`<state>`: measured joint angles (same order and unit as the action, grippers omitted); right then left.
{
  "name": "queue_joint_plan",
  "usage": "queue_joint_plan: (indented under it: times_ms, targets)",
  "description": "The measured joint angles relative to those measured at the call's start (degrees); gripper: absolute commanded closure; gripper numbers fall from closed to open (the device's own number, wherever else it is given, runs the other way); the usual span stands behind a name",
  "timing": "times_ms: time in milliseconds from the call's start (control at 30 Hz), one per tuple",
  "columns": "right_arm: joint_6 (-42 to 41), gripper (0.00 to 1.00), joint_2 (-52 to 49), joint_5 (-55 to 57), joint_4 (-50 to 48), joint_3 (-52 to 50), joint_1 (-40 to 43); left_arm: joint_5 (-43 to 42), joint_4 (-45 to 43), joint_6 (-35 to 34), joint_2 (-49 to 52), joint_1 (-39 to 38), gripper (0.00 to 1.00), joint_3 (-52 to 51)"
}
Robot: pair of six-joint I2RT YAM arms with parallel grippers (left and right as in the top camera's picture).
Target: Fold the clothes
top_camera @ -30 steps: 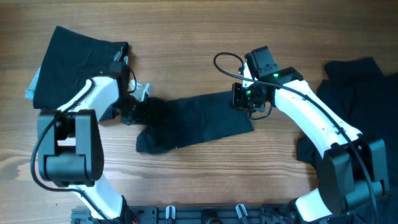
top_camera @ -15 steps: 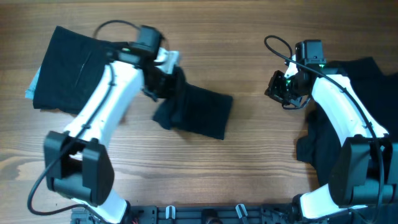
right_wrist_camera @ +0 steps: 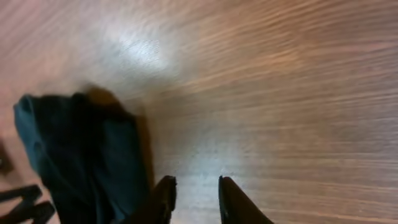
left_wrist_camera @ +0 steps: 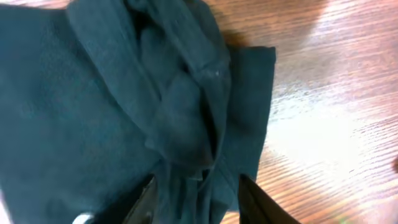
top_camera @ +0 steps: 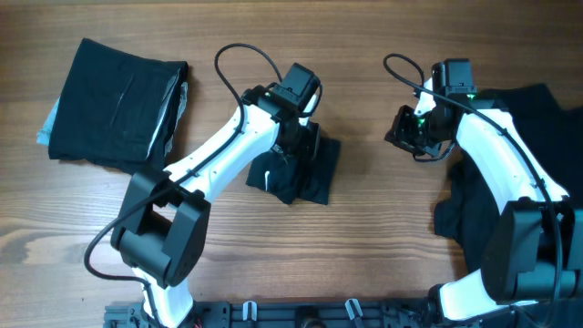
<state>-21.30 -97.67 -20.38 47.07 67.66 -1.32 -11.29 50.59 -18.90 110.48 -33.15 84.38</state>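
A small folded dark garment (top_camera: 308,173) lies at the table's middle, with a white mark (top_camera: 264,180) at its left edge. My left gripper (top_camera: 293,146) hovers over its top. In the left wrist view the garment (left_wrist_camera: 124,112) is bunched in thick folds, and my left gripper (left_wrist_camera: 199,200) is open, its fingers astride the cloth without pinching it. My right gripper (top_camera: 403,135) hangs over bare wood to the right. In the right wrist view its jaws (right_wrist_camera: 194,196) stand slightly open and empty, beside a dark cloth (right_wrist_camera: 81,155).
A folded stack of dark clothes (top_camera: 114,100) sits at the far left on something light blue (top_camera: 46,128). A loose pile of dark clothes (top_camera: 524,118) lies at the far right, under my right arm. The table is wood (top_camera: 364,237).
My left gripper carried the garment's left end rightward over the rest, then opened and let it go. My right gripper left the garment's right end earlier, moved right, and opened a little.
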Motion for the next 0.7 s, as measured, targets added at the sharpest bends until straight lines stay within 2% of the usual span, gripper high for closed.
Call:
queue_joint_plan:
  times_ms: [67,100,133,200,267,433,567,700]
  targets:
    - [2.91,0.62,0.00,-2.49,0.46,0.00,-0.42,0.00,4.42,-0.42,-0.09,0.90,0.48,2.23]
    - [5.88,0.56,0.00,-5.66,0.46,0.00,-1.68,0.15,6.21,-0.33,-0.42,1.86,0.46,3.82]
    - [7.26,0.54,0.00,-7.15,0.46,0.00,-2.56,0.39,8.02,-0.11,-1.38,3.56,0.47,5.99]
    - [9.38,0.51,0.00,-9.55,-0.26,0.00,-5.53,0.83,11.02,0.55,-3.02,6.03,0.57,7.17]
    - [11.04,0.46,0.00,-11.56,-2.64,0.02,-11.41,1.66,14.10,1.01,-5.03,10.23,0.75,7.63]
    - [7.34,0.47,0.00,-6.40,-10.88,0.07,-25.29,2.71,17.84,3.15,-5.55,19.39,0.86,7.82]
    - [2.16,0.48,-0.28,1.95,-12.76,0.07,-29.83,2.25,17.81,4.24,-5.55,24.26,0.87,7.82]
    - [-1.09,0.61,-3.98,5.35,-13.31,0.11,-30.25,0.72,17.66,5.38,-5.55,26.10,0.87,7.82]
